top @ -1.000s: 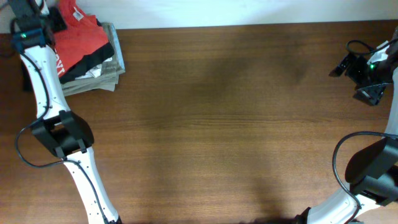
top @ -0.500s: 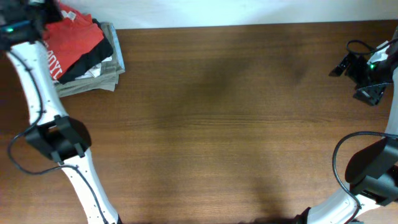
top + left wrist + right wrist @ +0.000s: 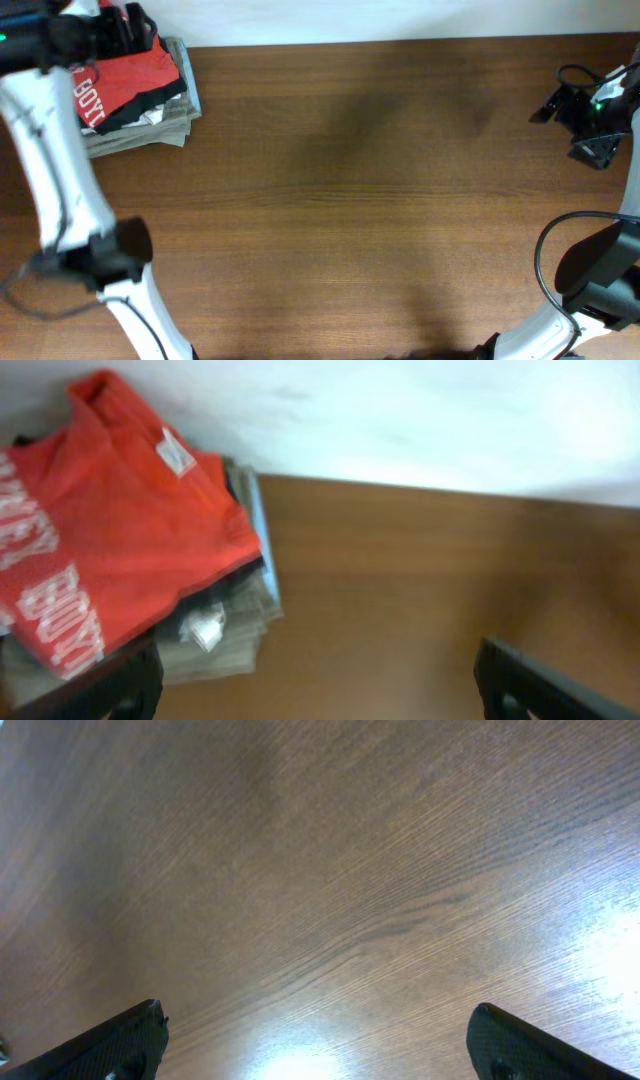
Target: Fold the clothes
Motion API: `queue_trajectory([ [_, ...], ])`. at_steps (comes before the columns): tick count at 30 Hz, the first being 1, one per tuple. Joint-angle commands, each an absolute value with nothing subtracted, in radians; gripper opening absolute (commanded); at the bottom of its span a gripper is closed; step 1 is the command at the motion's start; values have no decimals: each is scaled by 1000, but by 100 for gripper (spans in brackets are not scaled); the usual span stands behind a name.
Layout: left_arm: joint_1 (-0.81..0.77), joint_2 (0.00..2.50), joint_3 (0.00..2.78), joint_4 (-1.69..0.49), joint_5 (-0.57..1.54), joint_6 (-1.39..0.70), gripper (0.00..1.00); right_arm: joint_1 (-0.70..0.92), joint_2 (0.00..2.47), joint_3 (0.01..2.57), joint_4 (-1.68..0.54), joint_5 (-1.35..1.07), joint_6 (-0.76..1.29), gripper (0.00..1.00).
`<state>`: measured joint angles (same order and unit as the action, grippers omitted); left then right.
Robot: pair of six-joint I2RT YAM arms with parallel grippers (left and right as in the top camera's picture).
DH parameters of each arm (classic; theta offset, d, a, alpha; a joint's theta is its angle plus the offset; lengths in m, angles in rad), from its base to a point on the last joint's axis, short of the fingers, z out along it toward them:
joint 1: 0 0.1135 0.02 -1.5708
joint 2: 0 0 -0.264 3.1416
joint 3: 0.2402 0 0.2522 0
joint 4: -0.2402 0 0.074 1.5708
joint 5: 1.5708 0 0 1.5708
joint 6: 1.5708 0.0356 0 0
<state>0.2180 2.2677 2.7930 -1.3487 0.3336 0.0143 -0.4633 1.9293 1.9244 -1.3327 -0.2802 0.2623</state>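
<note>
Red T-shirt [image 3: 110,560] lay crumpled atop folded stack [image 3: 225,645], far-left table [image 3: 380,180] corner. Left gripper [image 3: 318,670], nearer, moved fast above the stack, spread and empty, shirt left of its gap. Right gripper [image 3: 318,1040] spread, well apart

The only writing is white block lettering [image 3: 55,610] on the red T-shirt [image 3: 150,530], up and to the left of the left claw [image 3: 318,670]. It runs in one line of two words, cut by folds and blurred. The lower word seems to begin "BO"; the rest cannot be read. A small white tag [image 3: 175,452] at the collar is too blurred to read.
</note>
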Motion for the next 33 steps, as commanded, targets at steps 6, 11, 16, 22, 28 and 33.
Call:
queue_trajectory([
  [6, 220, 1887, 2798, -1687, 449, 12, 99, -463, 1925, 1934, -1331, -276, 262, 99],
  [11, 215, 1887, 2798, -1687, 551, 11, 99, -463, 1925, 1934, -1331, -276, 262, 99],
  [16, 71, 1424, 2045, -1496, 263, 13, 99, -463, 1925, 1934, -1331, -276, 262, 99],
  [22, 71, 532, 792, -603, 261, 92, 99, -463, 1925, 1934, -1331, -276, 262, 99],
  [28, 70, 179, 234, -23, 265, 92, 99, -463, 1925, 1934, -1331, -276, 262, 99],
  [33, 70, 2, 8, 104, 134, 92, 99, -463, 1925, 1934, -1331, -276, 262, 99],
])
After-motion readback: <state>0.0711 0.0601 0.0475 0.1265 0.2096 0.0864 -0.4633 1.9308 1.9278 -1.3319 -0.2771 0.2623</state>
